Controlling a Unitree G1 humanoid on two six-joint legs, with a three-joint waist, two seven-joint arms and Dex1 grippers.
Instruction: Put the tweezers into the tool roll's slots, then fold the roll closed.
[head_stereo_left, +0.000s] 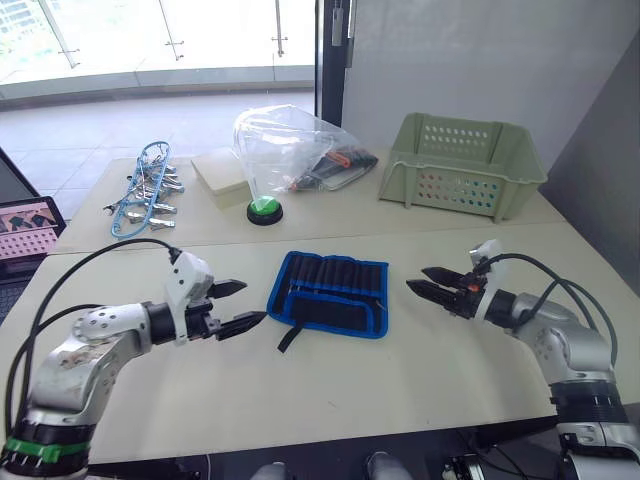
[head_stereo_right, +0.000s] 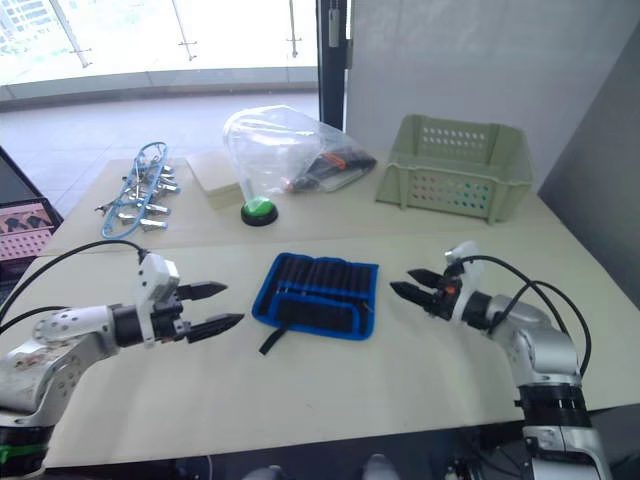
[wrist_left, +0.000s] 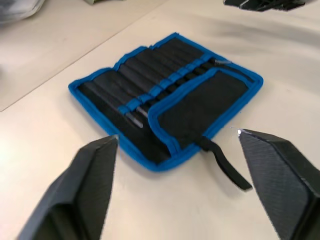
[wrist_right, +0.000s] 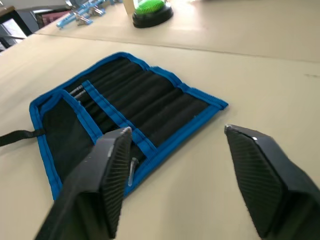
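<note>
Both end effectors, left (head_stereo_left: 238, 305) and right (head_stereo_left: 428, 282), spread empty, tool roll (head_stereo_left: 330, 293) between.

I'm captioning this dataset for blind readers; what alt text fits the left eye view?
A black tool roll with blue edging lies open on a beige table, its strap trailing toward the robot, flanked by the open left gripper and open right gripper. Behind sit a green basket, a clear plastic bag and a green button.

Beige table (head_stereo_left: 330, 400), white wall (head_stereo_left: 480, 60), bright glass windows (head_stereo_left: 150, 40), tiled floor (head_stereo_left: 80, 140)
</note>
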